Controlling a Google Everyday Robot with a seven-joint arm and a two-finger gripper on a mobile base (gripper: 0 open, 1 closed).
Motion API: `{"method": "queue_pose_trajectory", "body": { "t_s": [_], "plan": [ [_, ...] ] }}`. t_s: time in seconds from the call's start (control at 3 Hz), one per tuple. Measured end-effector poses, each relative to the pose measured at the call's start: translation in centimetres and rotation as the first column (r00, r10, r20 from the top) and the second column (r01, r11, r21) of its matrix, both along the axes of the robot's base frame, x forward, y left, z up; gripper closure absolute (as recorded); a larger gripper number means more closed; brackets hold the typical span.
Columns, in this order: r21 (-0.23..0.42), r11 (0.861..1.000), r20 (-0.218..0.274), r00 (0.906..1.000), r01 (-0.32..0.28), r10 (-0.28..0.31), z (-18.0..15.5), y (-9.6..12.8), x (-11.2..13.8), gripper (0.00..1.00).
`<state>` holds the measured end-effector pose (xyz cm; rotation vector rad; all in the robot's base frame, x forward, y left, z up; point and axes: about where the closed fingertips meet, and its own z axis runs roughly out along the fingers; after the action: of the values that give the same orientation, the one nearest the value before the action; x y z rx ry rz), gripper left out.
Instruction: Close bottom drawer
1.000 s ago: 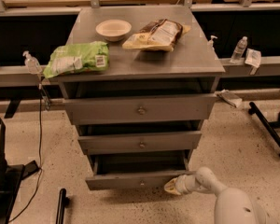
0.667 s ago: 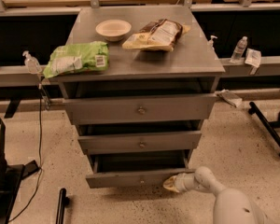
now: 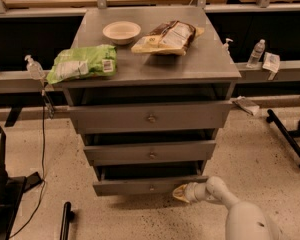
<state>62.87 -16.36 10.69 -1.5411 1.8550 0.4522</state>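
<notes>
Our gripper [image 3: 181, 193] sits low near the floor, at the end of a pale arm reaching in from the lower right. It is shut, and we see nothing held in it. Its yellowish tip is right at the right end of the bottom drawer [image 3: 130, 187], touching it or nearly so. This is the slimmest grey front of the three, with a small round knob at its centre. The drawer stands pulled out part way and stretches left from the gripper; its inside is dark, so we cannot tell what it holds. Above it, the middle drawer [image 3: 180, 151] and the top drawer [image 3: 110, 118] also jut out, their insides in shadow. On the cabinet top [image 3: 200, 64] rest a white bowl [image 3: 121, 32], a green bag [image 3: 82, 63] and a brown-and-yellow snack bag [image 3: 169, 36].
</notes>
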Motion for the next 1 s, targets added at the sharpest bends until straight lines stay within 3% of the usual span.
{"method": "queue_pose_trajectory", "body": {
  "t_s": [1.0],
  "plan": [
    [0.034,0.998,0.126,0.9902,0.056,-0.06,0.8,1.9,6.4,1.0]
  ]
}}
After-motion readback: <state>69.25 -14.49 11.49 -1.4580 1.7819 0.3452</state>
